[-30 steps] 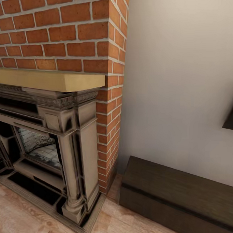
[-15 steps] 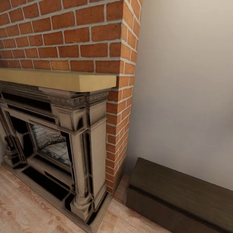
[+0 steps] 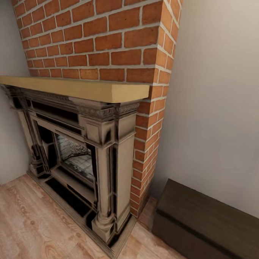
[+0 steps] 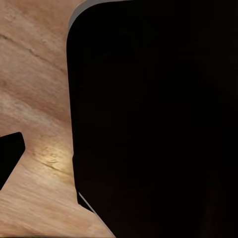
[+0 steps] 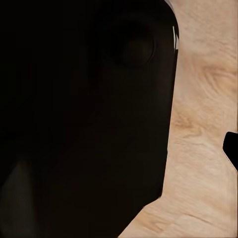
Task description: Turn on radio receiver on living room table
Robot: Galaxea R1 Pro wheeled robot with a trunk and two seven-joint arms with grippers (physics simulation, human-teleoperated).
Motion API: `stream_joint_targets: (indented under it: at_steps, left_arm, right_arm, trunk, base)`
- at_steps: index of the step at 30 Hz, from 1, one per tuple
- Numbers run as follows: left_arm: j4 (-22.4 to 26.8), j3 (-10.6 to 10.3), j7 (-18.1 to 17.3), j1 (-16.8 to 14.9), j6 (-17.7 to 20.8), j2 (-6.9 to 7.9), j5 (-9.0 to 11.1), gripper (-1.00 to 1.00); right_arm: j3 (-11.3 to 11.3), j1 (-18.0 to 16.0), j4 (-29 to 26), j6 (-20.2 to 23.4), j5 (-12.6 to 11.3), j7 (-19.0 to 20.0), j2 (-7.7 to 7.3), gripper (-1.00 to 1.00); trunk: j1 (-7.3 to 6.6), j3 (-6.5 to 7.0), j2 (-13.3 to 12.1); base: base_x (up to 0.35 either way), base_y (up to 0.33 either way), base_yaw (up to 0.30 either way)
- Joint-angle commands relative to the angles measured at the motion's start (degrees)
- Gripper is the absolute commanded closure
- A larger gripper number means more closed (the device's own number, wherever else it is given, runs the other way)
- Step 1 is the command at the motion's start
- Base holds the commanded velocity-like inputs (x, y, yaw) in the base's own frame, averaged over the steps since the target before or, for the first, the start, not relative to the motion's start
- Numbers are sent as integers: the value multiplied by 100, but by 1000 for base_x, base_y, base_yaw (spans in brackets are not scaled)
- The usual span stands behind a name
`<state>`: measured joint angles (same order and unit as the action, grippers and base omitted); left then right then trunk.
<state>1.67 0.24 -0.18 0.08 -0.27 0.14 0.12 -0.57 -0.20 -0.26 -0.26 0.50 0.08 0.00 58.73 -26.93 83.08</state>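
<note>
Living room floor: brick fireplace, dark cabinet beside.

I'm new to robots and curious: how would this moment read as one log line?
phase: in transit | head view: brick fireplace, wooden mantel, dark low cabinet, wood plank floor | hands: state unclear

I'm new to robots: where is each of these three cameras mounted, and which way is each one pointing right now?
Head view: on the robot's head, facing forward and down at a brick fireplace, its mantel and a dark wooden cabinet.
Left wrist view: near the left gripper, facing the plank floor past a black robot part.
Right wrist view: near the right gripper, facing floor past a black robot part.
Shared: the light wood floor.
</note>
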Motion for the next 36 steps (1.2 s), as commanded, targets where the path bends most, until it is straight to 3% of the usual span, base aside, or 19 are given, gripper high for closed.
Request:
stream_joint_targets:
  at_steps: [1, 36]
  left_arm:
    - [0, -1, 0, 0, 0, -1, -1, -100]
    - [14, -63, 0, 1, 1, 39, -20, -100]
  right_arm:
    - [-1, 0, 0, 0, 2, 0, 0, -100]
    - [13, 0, 0, -7, 1, -17, 0, -100]
  trunk:
    - [0, 0, 0]
    - [0, 0, 0]
  base:
    - [0, 0, 274]
    - [0, 0, 274]
